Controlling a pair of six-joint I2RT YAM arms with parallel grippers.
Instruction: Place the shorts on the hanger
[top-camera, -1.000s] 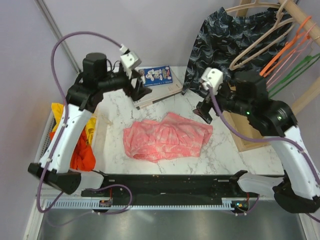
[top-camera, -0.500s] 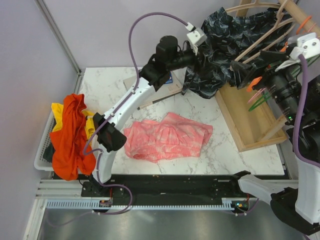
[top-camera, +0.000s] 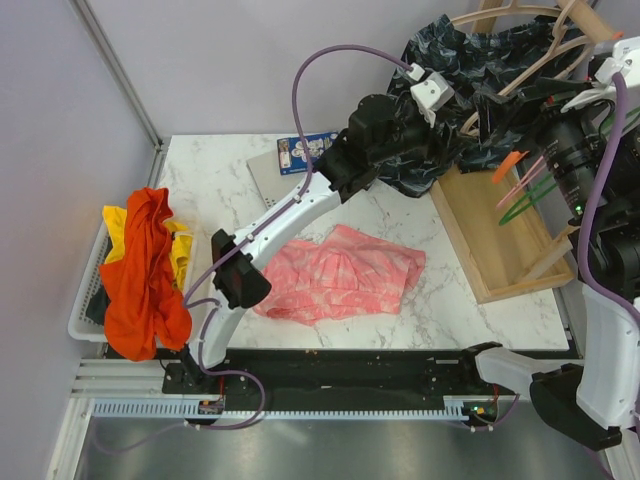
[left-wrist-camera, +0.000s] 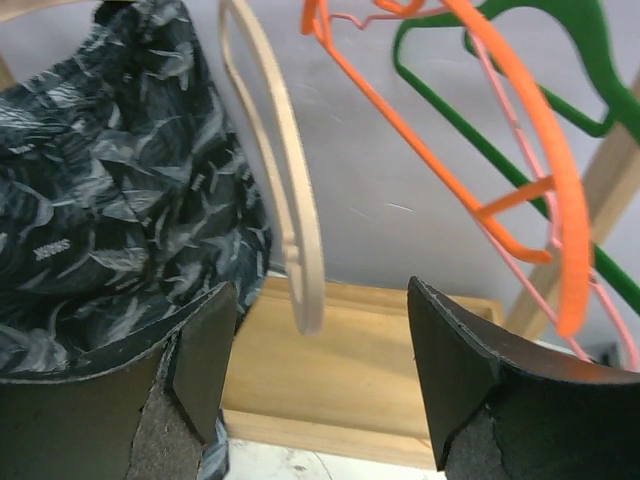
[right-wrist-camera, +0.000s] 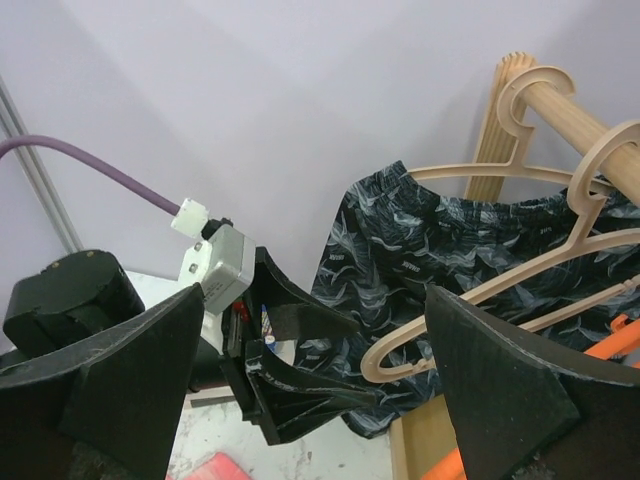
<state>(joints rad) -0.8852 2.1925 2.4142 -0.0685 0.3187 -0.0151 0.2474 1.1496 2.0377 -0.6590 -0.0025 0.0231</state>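
My left gripper (left-wrist-camera: 316, 300) has its fingers spread on either side of the lower tip of the tan hanger (left-wrist-camera: 292, 200), touching neither, beside hanging dark shorts (left-wrist-camera: 100, 200). My right gripper (right-wrist-camera: 315, 300) is spread wide, holding nothing. The pink shorts (top-camera: 335, 272) lie crumpled on the table (top-camera: 440, 310).

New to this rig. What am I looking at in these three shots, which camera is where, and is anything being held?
Two robot arms with two-finger grippers stand at the near edge of a marble table. One view looks down from above and behind; the other two come from wrist cameras. The pink shorts lie crumpled on the table, untouched. Both arms reach toward the wooden rack at back right. The left gripper is open, the beige hanger's end showing between its fingers, not gripped. The right gripper is open and empty.
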